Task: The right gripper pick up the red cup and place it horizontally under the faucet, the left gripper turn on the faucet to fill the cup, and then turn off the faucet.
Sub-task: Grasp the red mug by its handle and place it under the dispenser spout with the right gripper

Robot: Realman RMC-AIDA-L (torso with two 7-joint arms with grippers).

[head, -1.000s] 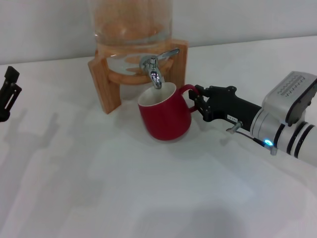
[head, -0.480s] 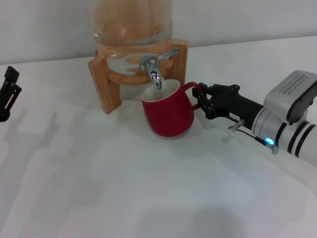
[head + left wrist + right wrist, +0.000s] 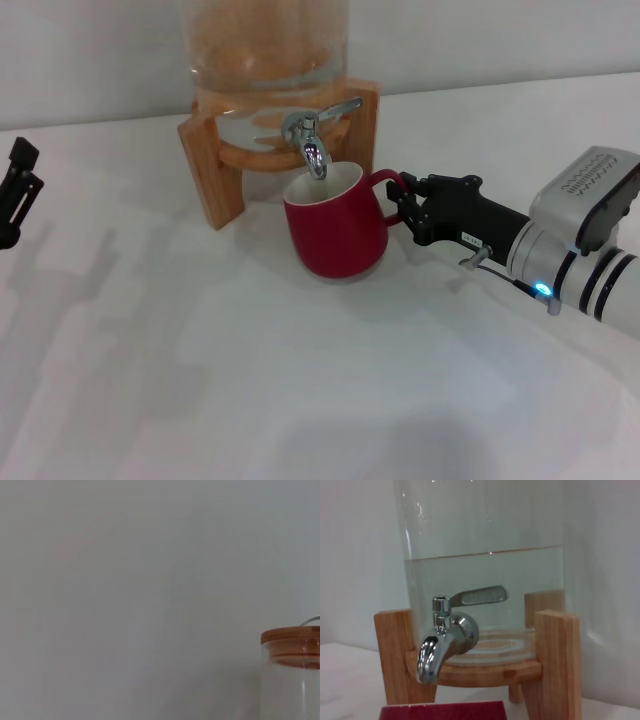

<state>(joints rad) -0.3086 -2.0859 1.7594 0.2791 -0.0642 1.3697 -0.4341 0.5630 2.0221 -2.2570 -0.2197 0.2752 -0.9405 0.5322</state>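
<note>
Head view: the red cup (image 3: 335, 232) stands upright on the white surface (image 3: 250, 380), its open mouth directly below the spout of the faucet (image 3: 312, 137), whose thin lever points toward the robot's right. The right gripper (image 3: 404, 208) reaches in from the right, its arm lying low and nearly level, fingers clamped on the cup's loop handle. The left gripper (image 3: 17, 190) sits at the far left edge, well apart from the faucet; it is open. The lever is some way off to its right, so the left arm appears to have a long reach ahead.

Left wrist view: only a pale wall and the wooden-lidded top of the glass jar (image 3: 295, 675) show, off to one side.

Right wrist view: the faucet (image 3: 447, 632) fills the middle, mounted on the water-filled jar in its wooden stand (image 3: 555, 665), with the cup's red rim (image 3: 442, 712) just beneath the spout.
</note>
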